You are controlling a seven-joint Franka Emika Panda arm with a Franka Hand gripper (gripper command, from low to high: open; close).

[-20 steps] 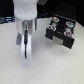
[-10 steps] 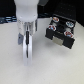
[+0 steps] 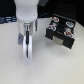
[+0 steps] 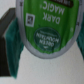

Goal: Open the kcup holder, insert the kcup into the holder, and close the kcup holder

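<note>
Wrist view showing kcup [image 4: 47, 27] green lid, print upside down: "DARK MAGIC" reading clear; smaller line below, approx "GREEN MOUNTAIN", blurred. Exterior view giving no legible txt.

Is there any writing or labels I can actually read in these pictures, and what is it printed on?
"DARK MAGIC": on the green top of the kcup, seen upside down in the wrist view.
Smaller print below it on that lid: too blurred to read.
Light marks on the kcup holder: too small to read.

Exterior view overlooks the table [image 3: 10, 60]; wrist view nearly touches the kcup [image 4: 47, 25].
</note>
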